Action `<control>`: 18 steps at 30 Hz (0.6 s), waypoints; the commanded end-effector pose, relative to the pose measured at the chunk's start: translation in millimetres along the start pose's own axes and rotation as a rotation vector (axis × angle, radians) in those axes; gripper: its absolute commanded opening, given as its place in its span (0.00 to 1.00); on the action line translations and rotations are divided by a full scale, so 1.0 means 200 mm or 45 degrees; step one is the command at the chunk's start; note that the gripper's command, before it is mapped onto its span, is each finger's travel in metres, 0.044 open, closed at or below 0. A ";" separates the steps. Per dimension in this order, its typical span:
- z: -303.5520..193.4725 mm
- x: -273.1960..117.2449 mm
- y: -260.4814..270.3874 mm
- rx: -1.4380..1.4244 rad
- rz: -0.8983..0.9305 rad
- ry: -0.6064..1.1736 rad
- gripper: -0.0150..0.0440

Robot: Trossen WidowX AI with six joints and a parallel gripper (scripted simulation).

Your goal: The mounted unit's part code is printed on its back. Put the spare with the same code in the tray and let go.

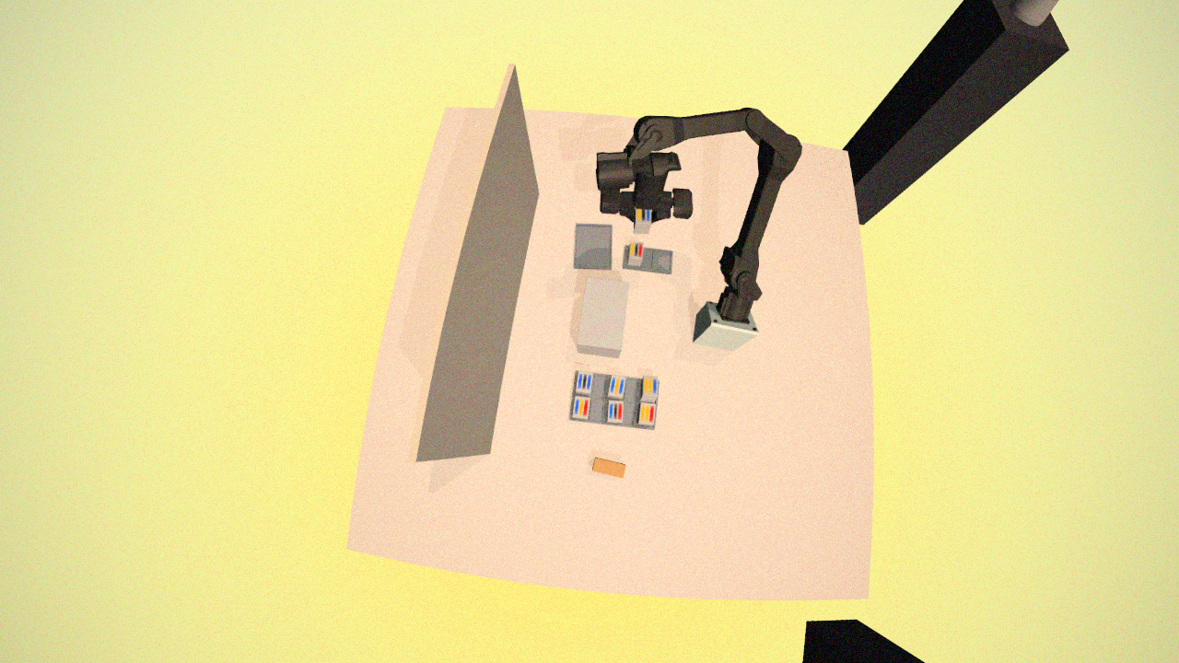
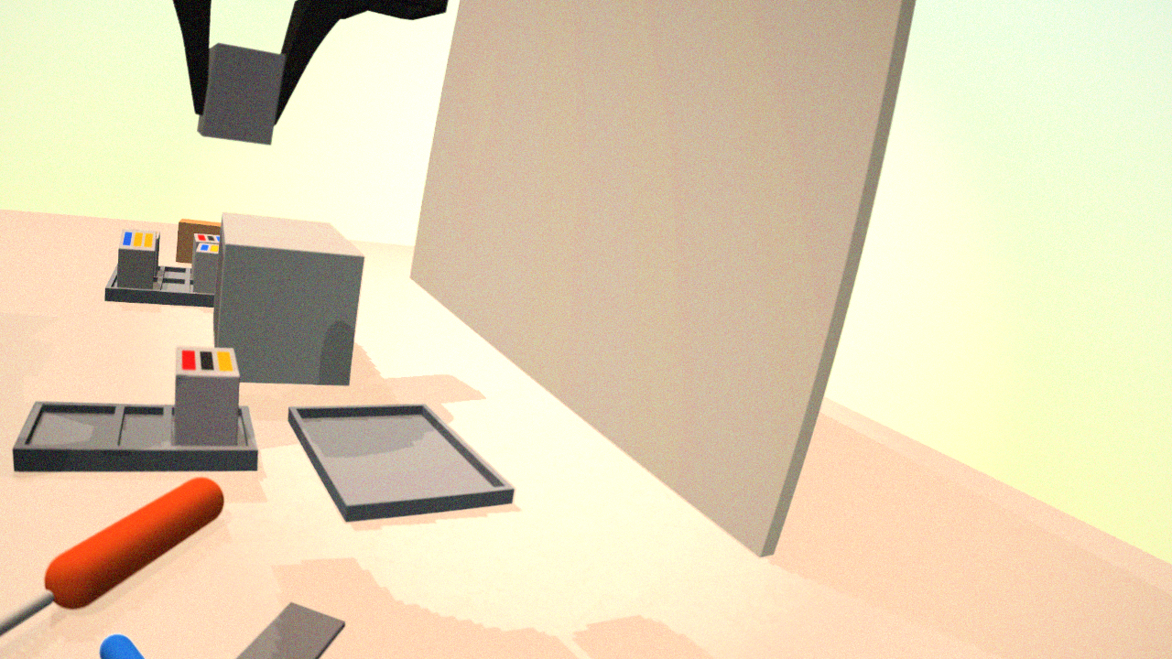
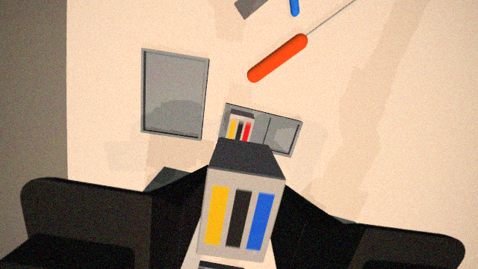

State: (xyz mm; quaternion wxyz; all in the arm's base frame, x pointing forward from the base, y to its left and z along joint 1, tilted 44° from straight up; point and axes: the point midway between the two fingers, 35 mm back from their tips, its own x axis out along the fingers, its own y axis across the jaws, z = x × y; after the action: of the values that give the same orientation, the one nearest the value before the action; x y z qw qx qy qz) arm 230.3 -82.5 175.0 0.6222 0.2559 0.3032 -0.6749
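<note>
My gripper (image 1: 643,222) (image 2: 237,116) (image 3: 238,176) is shut on a grey block (image 1: 643,219) (image 2: 242,93) (image 3: 235,217) with yellow, black and blue stripes. It holds the block tilted, high above the table. The tray (image 1: 592,246) (image 2: 429,502) (image 3: 173,86) is empty. Beside it, a small rack (image 1: 661,260) (image 2: 135,459) (image 3: 285,136) bears one block (image 1: 636,252) (image 2: 206,401) (image 3: 240,128) with yellow, black and red stripes. A larger rack (image 1: 600,395) (image 2: 159,297) holds several striped blocks. I cannot tell which thing is the mounted unit; no back code is readable.
A large grey box (image 1: 601,313) (image 2: 287,319) stands between the racks. A tall panel (image 1: 486,288) (image 2: 639,245) runs along one side. An orange block (image 1: 608,467) (image 2: 199,239) stands beyond the larger rack. An orange-handled tool (image 2: 135,541) (image 3: 278,57) lies near the small rack.
</note>
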 end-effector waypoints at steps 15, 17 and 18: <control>0.08 0.04 0.40 0.000 0.006 -0.004 0.25; 0.09 0.04 0.44 0.002 0.009 -0.007 0.25; 0.09 0.05 0.47 0.004 0.010 -0.009 0.25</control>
State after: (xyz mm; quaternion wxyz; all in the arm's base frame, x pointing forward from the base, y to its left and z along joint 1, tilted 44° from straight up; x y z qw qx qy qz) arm 309.8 -101.5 171.7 0.6220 0.2563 0.3037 -0.6746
